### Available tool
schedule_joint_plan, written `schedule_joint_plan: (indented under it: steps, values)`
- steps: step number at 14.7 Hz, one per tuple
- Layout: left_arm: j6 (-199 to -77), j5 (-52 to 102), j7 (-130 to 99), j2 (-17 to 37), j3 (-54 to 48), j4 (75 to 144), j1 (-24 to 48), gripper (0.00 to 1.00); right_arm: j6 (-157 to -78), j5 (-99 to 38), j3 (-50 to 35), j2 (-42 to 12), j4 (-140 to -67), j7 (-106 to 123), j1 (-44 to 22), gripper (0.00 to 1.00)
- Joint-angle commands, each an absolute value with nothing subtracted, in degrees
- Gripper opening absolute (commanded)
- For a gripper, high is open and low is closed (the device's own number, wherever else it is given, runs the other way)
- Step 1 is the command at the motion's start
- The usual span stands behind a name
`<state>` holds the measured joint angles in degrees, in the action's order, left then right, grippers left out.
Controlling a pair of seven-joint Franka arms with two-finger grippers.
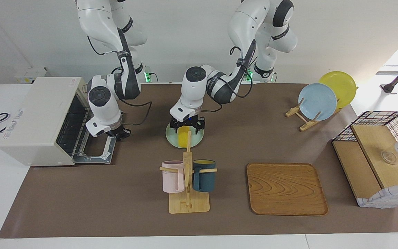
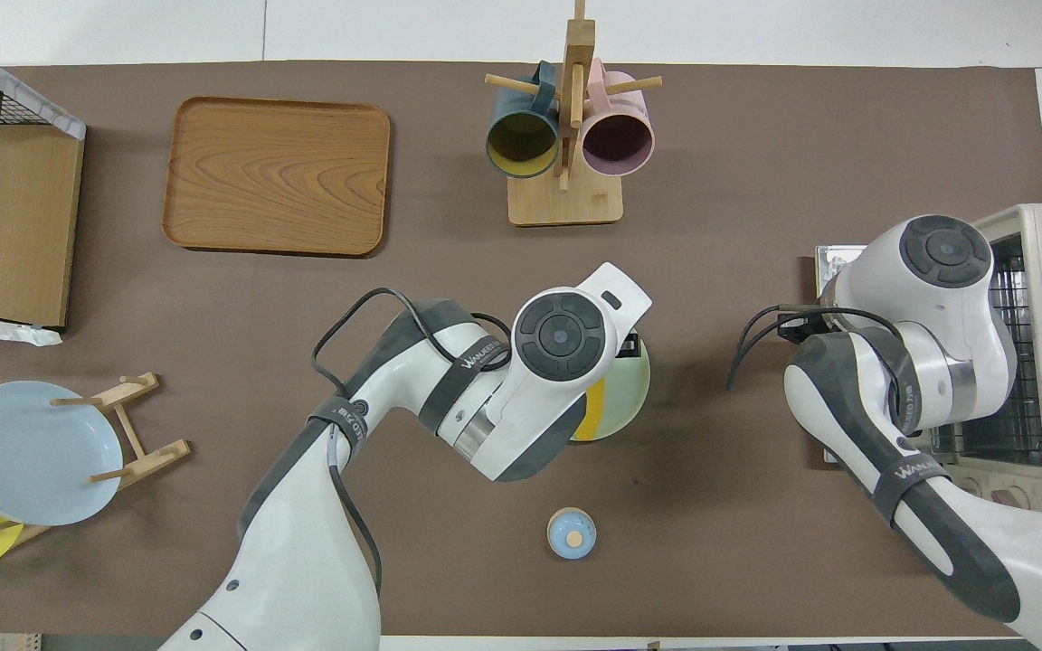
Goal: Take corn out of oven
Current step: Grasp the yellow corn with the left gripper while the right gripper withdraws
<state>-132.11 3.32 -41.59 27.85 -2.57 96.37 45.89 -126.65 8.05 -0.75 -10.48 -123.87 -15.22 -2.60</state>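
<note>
At the right arm's end of the table [image 1: 81, 193] stood the boxy off-white toaster oven [image 1: 40, 119], its dark glass door [image 1: 97, 152] folded down flat and the wire rack inside bare. My right gripper [image 1: 122, 133] hung just over the outer edge of that door, fingertips pressed together and holding nothing. Toward the middle, the bright yellow tapered corn cob [image 1: 184, 137] lay out of the oven on a round pale green plate [image 1: 197, 138]. My left gripper [image 1: 187, 127] hovered right over the cob's half farther from the robots, jaws spread wide, not gripping it. A wooden mug rack [image 1: 188, 186] stood farther from the robots than the plate.
</note>
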Motion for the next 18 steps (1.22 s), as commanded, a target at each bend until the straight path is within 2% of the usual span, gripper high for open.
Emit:
schedule_joint_plan:
  steps: [1, 5, 11, 12, 13, 15, 16, 18]
  values:
    - [-134.5, 3.8, -41.4, 27.8, -1.4, 97.6, 46.9, 1.0, -127.9, 9.0, -1.2, -10.1, -125.2, -13.5, -0.9, 0.0]
    - [-136.6, 3.9, -41.8, 27.8, -1.4, 99.9, 47.9, 1.0, -126.8, 10.5, -1.2, -10.1, -124.7, -11.4, -1.1, 0.0]
    - [-137.1, 3.9, -42.5, 27.2, -1.2, 101.8, 48.9, 1.0, -109.2, 14.8, -1.1, -8.7, -113.5, -1.3, -0.3, 0.0]
    - [-137.0, 3.9, -42.6, 27.2, -1.2, 101.8, 48.9, 0.89, -106.8, 14.8, -1.1, -8.4, -111.8, 0.1, 0.3, 0.0]
    - [-137.0, 3.9, -43.0, 27.2, -1.2, 101.8, 48.9, 0.68, -105.0, 14.7, -1.1, -7.8, -110.6, 1.7, 1.0, 0.0]
    - [-136.6, 4.0, -43.2, 27.2, -1.2, 101.1, 48.4, 0.2, -103.5, 14.7, -1.1, -6.0, -110.4, 4.9, 2.7, 0.0]
    - [-136.4, 4.0, -43.3, 27.2, -1.2, 100.6, 48.2, 0.02, -102.8, 14.7, -1.1, -5.5, -110.1, 6.0, 3.1, 0.0]
    - [-136.0, 4.0, -43.4, 27.2, -1.1, 99.9, 47.8, 0.0, -102.0, 14.7, -1.1, -4.3, -109.9, 8.3, 4.7, 0.0]
